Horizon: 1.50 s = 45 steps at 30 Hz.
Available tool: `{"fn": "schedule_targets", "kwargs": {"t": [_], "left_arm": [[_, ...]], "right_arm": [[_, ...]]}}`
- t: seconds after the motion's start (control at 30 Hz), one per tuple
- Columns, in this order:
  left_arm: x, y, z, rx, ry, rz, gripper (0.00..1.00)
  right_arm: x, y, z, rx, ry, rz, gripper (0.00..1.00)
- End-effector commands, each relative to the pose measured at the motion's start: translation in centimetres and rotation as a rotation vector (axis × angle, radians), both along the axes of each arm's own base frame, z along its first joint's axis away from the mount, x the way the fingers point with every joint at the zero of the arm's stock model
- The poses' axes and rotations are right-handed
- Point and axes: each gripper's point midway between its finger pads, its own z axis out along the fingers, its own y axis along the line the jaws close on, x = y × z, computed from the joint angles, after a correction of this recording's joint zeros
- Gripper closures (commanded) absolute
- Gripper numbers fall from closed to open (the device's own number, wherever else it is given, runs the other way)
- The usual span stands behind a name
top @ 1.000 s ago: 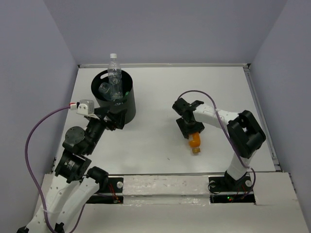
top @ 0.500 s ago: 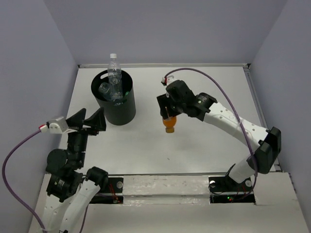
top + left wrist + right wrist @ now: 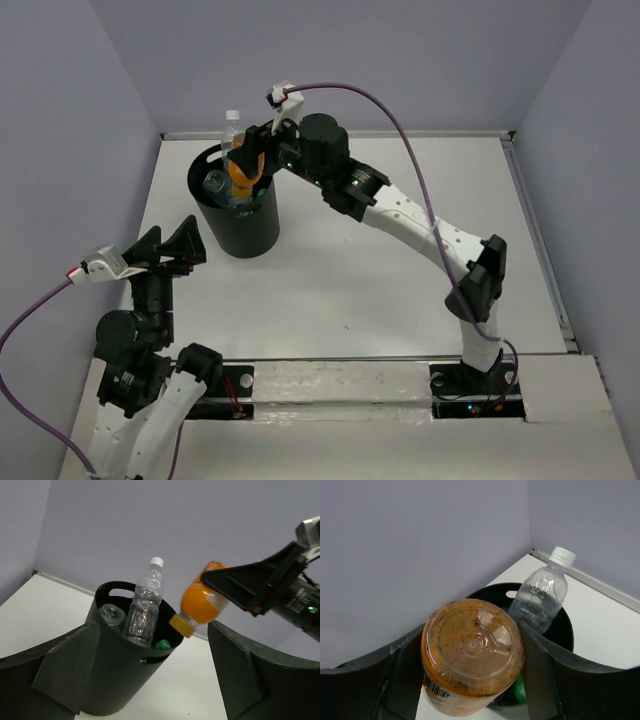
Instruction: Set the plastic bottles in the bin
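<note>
The bin (image 3: 248,228) is a tall black wastebasket at the table's back left. An upright clear bottle (image 3: 234,148) with a white cap sticks out of it, and another clear bottle (image 3: 111,615) and a green one (image 3: 163,644) lie lower inside. My right gripper (image 3: 246,160) is shut on the orange bottle (image 3: 241,172). It holds that bottle cap-down and tilted over the bin's rim (image 3: 566,626). In the right wrist view the orange bottle's base (image 3: 472,647) fills the gap between both fingers. My left gripper (image 3: 170,246) stands wide open and holds nothing, in front of the bin and to its left.
A raised lip (image 3: 536,240) edges the white table on the right, and purple walls close in the back and sides. The right arm (image 3: 420,225) stretches diagonally across the table toward the bin. Its cable (image 3: 400,120) arcs above it.
My right arm has carried the orange bottle from the table's middle right, up and left, to above the bin. My left gripper has pulled back from the bin toward the left.
</note>
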Motion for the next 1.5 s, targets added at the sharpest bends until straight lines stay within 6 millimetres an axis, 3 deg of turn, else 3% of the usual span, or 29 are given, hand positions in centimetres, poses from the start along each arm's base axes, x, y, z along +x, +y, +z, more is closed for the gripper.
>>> {"fn": "schedule_targets", "kwargs": {"t": [0.0, 0.07, 0.1, 0.13, 0.27, 0.3, 0.43, 0.57, 0.63, 0.7, 0.83, 1.03, 1.07, 1.2, 1.23, 1.3, 1.47], "left_arm": [[0.5, 0.3, 0.3, -0.019, -0.007, 0.025, 0.01], [0.7, 0.1, 0.1, -0.014, -0.001, 0.019, 0.01], [0.8, 0.1, 0.1, -0.013, 0.002, 0.018, 0.01], [0.8, 0.0, 0.0, -0.009, 0.005, 0.019, 0.01], [1.0, 0.0, -0.3, -0.002, 0.015, 0.022, 0.01], [0.9, 0.0, -0.2, -0.002, 0.013, 0.020, 0.01], [0.9, -0.1, -0.2, -0.003, 0.010, 0.013, 0.01], [1.1, -0.3, -0.4, -0.001, 0.018, 0.010, 0.01], [1.2, -0.2, -0.4, -0.001, 0.019, 0.013, 0.01], [1.2, -0.1, -0.4, -0.001, 0.020, 0.017, 0.01], [1.3, -0.1, -0.4, -0.002, 0.022, 0.020, 0.01], [0.9, 0.4, 0.5, -0.007, 0.005, 0.040, 0.01], [0.8, 0.4, 0.6, -0.007, 0.004, 0.040, 0.01], [0.5, 0.5, 1.5, -0.010, -0.011, 0.040, 0.01], [0.5, 0.5, 1.6, -0.010, -0.011, 0.036, 0.01], [0.7, 0.3, 1.2, -0.002, 0.012, 0.029, 0.01], [1.0, -0.3, 1.5, 0.001, 0.029, 0.000, 0.01]], "right_arm": [[1.7, 4.1, 3.6, 0.133, -0.190, 0.050, 0.63], [2.2, 5.4, 3.4, 0.127, -0.238, 0.054, 0.63], [2.6, 5.5, 4.5, 0.143, -0.273, 0.038, 0.63], [3.2, 6.9, 2.3, 0.112, -0.264, 0.029, 0.63], [5.7, 7.0, -1.7, -0.006, -0.297, -0.067, 0.63], [6.3, 7.0, -3.9, -0.055, -0.288, -0.083, 0.63], [5.8, 7.1, -6.0, -0.111, -0.308, -0.074, 0.62], [4.7, 8.1, -8.8, -0.169, -0.308, -0.027, 0.49], [4.4, 8.2, -8.9, -0.156, -0.290, -0.015, 0.33], [4.1, 8.3, -8.7, -0.143, -0.280, 0.000, 0.21], [3.0, 8.0, -6.1, -0.086, -0.278, 0.029, 0.16], [-0.3, 7.8, -2.4, 0.006, -0.257, 0.133, 0.08], [-1.0, 7.1, -0.8, 0.039, -0.251, 0.138, 0.08], [-1.9, 5.2, 1.2, 0.076, -0.238, 0.120, 0.03], [-2.0, 4.9, 0.3, 0.062, -0.219, 0.113, 0.03], [-2.6, 3.4, 1.8, 0.083, -0.228, 0.092, 0.03], [-3.1, -0.4, 1.8, 0.072, -0.206, -0.002, 0.09]]}}
